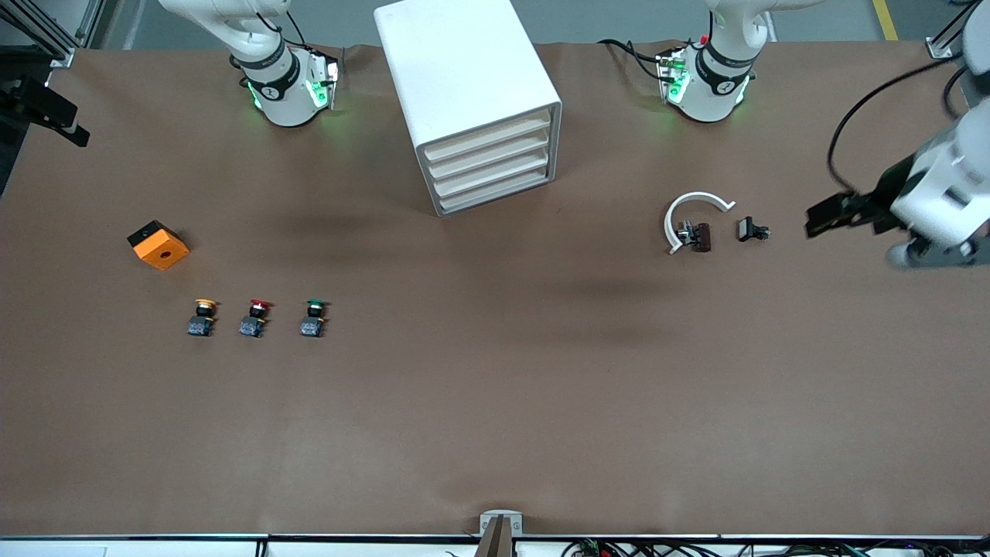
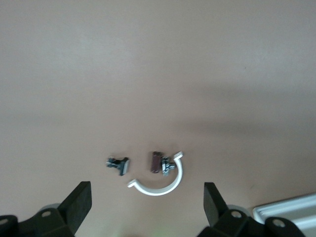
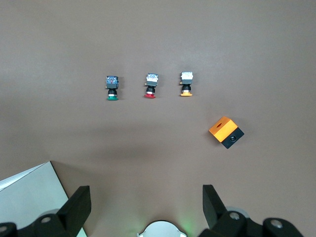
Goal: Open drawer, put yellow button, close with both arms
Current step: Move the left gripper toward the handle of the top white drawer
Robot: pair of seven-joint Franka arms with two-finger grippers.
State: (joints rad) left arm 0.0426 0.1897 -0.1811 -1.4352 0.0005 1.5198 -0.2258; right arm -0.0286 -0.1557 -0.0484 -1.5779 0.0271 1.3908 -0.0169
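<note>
The white cabinet point(image 1: 464, 85) stands at the robots' side of the table, between the two bases, with all its drawers shut. The drawer point(image 1: 487, 138) is the highest one. The yellow button point(image 1: 203, 316) stands toward the right arm's end, in a row with a red button point(image 1: 255, 317) and a green button point(image 1: 313, 317); it also shows in the right wrist view point(image 3: 186, 84). My left gripper point(image 1: 824, 216) is open and empty at the left arm's end; its wrist view point(image 2: 147, 195) shows it the same. My right gripper point(image 3: 145, 197) is open and empty, up near its own base.
An orange box point(image 1: 158, 245) lies near the buttons, farther from the front camera. A white curved clip point(image 1: 692, 216) and small dark parts point(image 1: 752, 230) lie on the table near the left gripper. A corner of the cabinet shows in the left wrist view point(image 2: 286, 213) and the right wrist view point(image 3: 29, 197).
</note>
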